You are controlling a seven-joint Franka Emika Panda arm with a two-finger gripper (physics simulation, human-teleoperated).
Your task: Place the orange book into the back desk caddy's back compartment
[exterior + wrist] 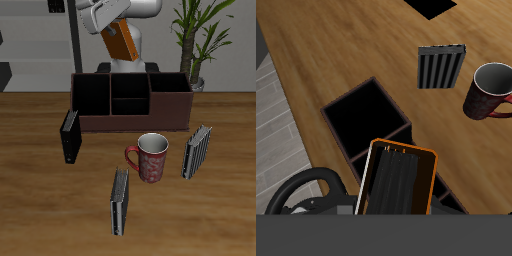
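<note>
Fingers of the gripper clamp the orange book, tilted high above the back desk caddy. Square it upright (edge parallel to the partitions), centre over the rearmost cell, then descend slowly.

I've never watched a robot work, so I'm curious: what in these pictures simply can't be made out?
- Pincer: only one of its tips shows. The exterior view hides the other behind the orange book; the wrist view cuts both off at its edge.
- Caddy floor: too dark in both views.
- Black book cover: it shows only at a slant in the exterior view.
- Mug: partly cut off in the wrist view.
</note>
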